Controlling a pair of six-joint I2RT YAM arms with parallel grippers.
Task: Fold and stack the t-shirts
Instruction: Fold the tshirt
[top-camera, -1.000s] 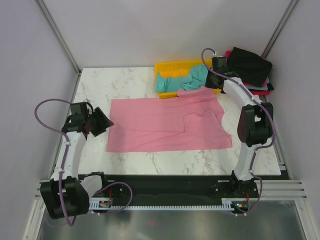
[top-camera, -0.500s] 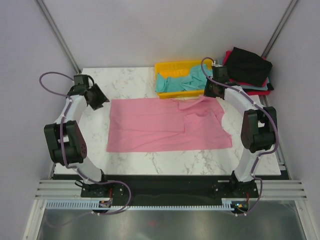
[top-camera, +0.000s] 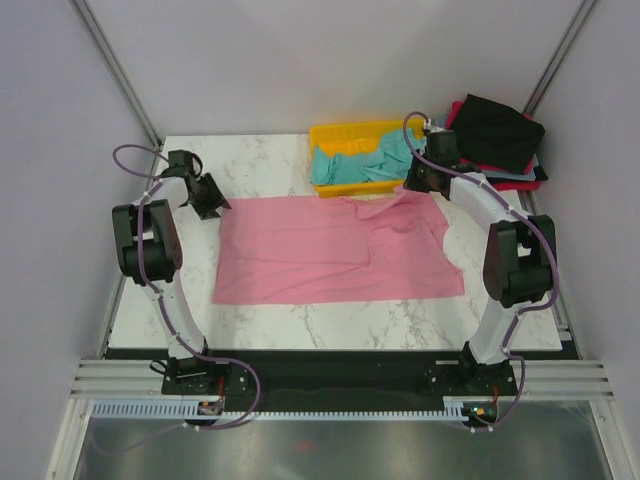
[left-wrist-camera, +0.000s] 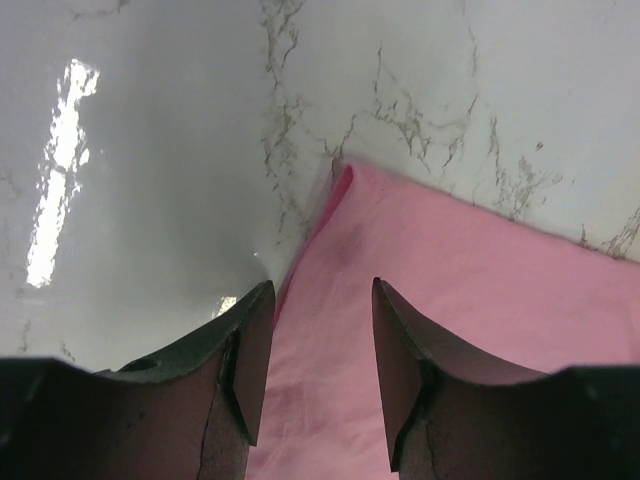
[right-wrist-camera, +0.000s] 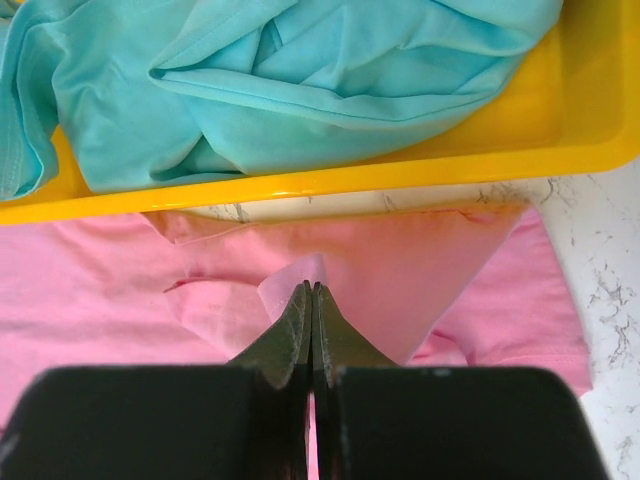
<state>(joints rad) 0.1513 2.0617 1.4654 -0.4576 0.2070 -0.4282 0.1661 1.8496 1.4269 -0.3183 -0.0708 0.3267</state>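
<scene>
The pink t-shirt (top-camera: 330, 250) lies spread flat across the table's middle. My left gripper (top-camera: 213, 198) is open at its far left corner; in the left wrist view its fingers straddle the pink shirt's edge (left-wrist-camera: 420, 270). My right gripper (top-camera: 412, 186) is shut on a fold of the pink shirt (right-wrist-camera: 300, 275) at its far right corner, lifted a little. The teal t-shirt (top-camera: 355, 163) lies bunched in the yellow tray (top-camera: 325, 135), also in the right wrist view (right-wrist-camera: 300, 70). The black t-shirt (top-camera: 498, 130) lies on the red one (top-camera: 520, 178) at far right.
The yellow tray's near wall (right-wrist-camera: 420, 165) stands just beyond the pink shirt's far edge. Bare marble (top-camera: 250, 160) lies at far left and along the near edge (top-camera: 340, 320). Side walls close in both ends.
My left arm has swung from the table's left side up to the pink shirt's far left corner. My right gripper has barely moved at the shirt's far right corner.
</scene>
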